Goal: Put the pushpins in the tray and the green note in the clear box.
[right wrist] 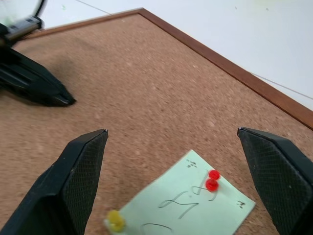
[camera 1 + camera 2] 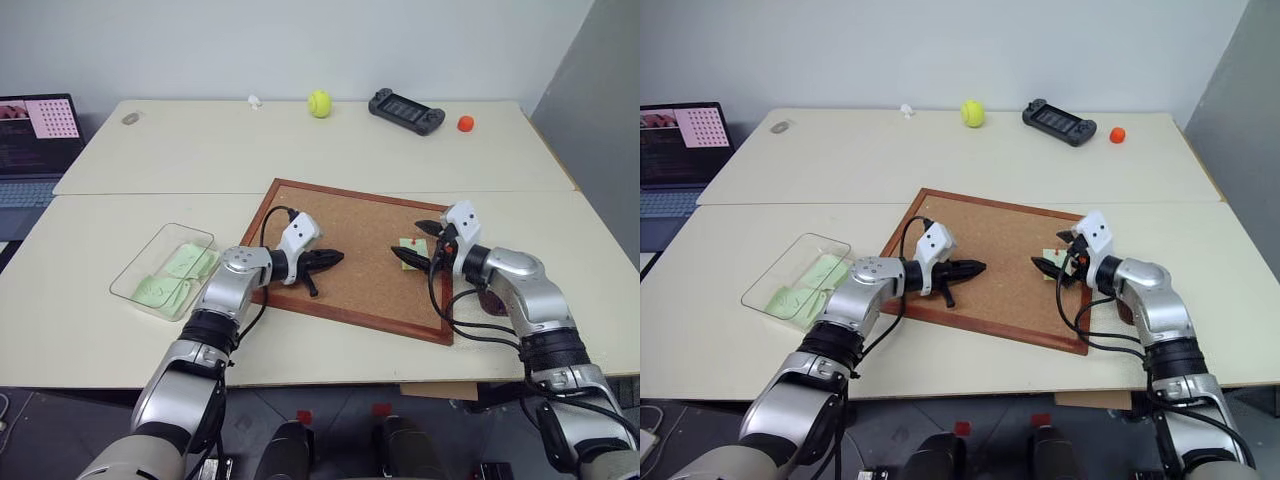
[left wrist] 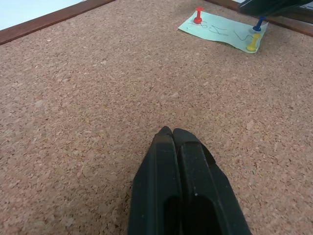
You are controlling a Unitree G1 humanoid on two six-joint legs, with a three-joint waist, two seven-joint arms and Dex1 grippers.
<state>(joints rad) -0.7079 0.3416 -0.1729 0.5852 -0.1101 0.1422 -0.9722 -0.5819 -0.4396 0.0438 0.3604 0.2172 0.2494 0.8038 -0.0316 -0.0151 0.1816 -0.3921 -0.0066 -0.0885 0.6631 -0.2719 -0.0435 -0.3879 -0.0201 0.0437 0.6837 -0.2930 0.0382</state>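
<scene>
Pushpins are pinning the green note (image 2: 413, 246) to the cork board (image 2: 360, 250) at the centre right of the left eye view, though there only a red speck at the note's upper edge is making itself out, the rest being too small to tell. The right gripper (image 2: 421, 243) is hovering with its black fingers spread on either side of the note and partly covering it, while the left gripper (image 2: 335, 258) is pointing at it from the board's left half with its fingers pressed together. The clear box (image 2: 132, 275) is sitting at the left of the frame on the table (image 2: 160, 160), with pale green sheets lying inside it. The tray (image 2: 492, 300) is showing only as a dark sliver behind the right forearm, mostly hidden. In the right eye view the same layout is appearing, with a tennis ball (image 2: 973, 113), a game controller (image 2: 1059, 121) and a small orange ball (image 2: 1118, 135) lying along the far edge of the table. In the left wrist view a red pushpin (image 3: 198, 15), a blue pushpin (image 3: 257, 24) and a yellow pushpin (image 3: 253, 42) are standing in the note at the upper right, the dark tip of the other gripper showing just beyond the note. In the right wrist view the note is lying between the wide-set fingers, its lower edge cut off by the frame.
</scene>
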